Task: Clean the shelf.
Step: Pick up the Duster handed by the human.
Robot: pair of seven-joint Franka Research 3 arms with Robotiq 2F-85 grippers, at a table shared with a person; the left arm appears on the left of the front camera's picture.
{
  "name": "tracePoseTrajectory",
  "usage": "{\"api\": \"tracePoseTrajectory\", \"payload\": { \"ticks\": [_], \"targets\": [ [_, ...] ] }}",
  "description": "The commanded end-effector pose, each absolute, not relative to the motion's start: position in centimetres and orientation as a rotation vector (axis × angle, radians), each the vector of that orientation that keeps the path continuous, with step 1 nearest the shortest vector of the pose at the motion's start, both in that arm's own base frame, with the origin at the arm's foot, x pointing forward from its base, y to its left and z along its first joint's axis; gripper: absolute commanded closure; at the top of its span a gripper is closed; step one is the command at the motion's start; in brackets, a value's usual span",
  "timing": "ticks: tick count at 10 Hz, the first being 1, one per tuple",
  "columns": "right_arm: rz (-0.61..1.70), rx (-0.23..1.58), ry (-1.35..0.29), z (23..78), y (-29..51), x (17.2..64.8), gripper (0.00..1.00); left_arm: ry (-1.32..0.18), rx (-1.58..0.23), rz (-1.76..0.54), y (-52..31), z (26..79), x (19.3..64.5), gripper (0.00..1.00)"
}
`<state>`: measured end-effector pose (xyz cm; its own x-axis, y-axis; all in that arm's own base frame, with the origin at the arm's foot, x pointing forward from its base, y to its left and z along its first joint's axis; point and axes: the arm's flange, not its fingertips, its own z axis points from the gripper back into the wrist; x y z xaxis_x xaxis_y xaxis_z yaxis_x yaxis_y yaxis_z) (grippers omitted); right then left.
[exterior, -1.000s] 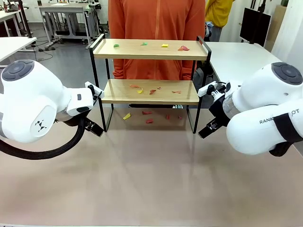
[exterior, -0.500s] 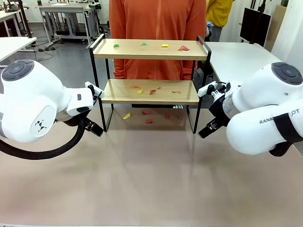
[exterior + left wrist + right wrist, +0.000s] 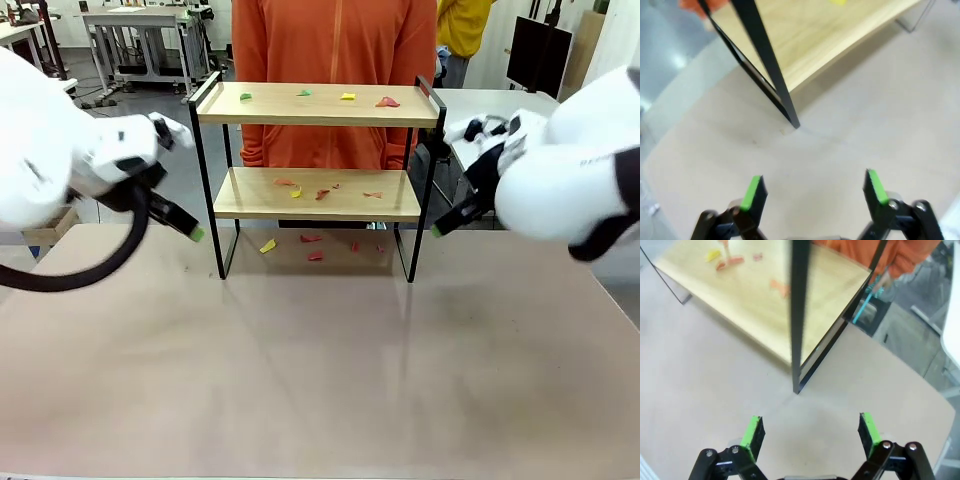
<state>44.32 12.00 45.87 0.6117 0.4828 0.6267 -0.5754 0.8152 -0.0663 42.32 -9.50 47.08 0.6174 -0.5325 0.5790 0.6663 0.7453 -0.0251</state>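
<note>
The shelf stands mid-table at the far side, two wooden boards in a black frame. Small paper scraps in green, yellow and red lie on its top board. More scraps lie on the lower board, and others on the table under it. My left gripper hangs open just left of the shelf's left legs. In the left wrist view the left gripper is empty above the table, facing a black leg. My right gripper is open off the right end. The right wrist view shows the right gripper empty before the right leg and the scraps on the lower board.
A person in an orange top stands right behind the shelf. The beige table stretches bare in front of it. Another white table sits at the back right.
Both arms have lifted and drawn outward, so the grippers now hang higher beside the shelf's ends. The shelf and scraps have not moved.
</note>
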Motion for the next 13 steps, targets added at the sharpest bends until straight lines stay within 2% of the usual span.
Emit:
{"api": "tracePoseTrajectory", "payload": {
  "ticks": [1,3,5,6,7,12,13],
  "targets": [
    [0.723,0.268,-0.709,47.5,6.4,46.8,0.0,-0.506,-0.372,-0.857,-4.2,47.3,45.0,0.0],
    [0.892,0.317,-0.759,47.9,1.2,49.3,0.0,-0.527,-0.538,-1.074,-0.4,46.4,46.3,0.0],
    [1.029,0.346,-0.833,46.1,-2.1,50.3,0.0,-0.603,-0.589,-1.207,0.9,45.1,46.6,0.0],
    [1.017,0.356,-0.839,45.5,-2.6,49.6,0.0,-0.627,-0.548,-1.209,0.6,44.7,46.4,0.0],
    [0.938,0.299,-0.8,48.8,-1.4,47.6,0.0,-0.599,-0.571,-1.14,0.9,46.1,44.6,0.0],
    [0.964,0.284,-0.795,48.1,-1.3,47.5,0.0,-0.584,-0.547,-1.158,1.1,45.6,44.8,0.0],
    [0.951,0.351,-0.787,48.0,-2.9,49.8,0.0,-0.59,-0.607,-1.158,2.3,45.2,46.2,0.0]
  ]
}}
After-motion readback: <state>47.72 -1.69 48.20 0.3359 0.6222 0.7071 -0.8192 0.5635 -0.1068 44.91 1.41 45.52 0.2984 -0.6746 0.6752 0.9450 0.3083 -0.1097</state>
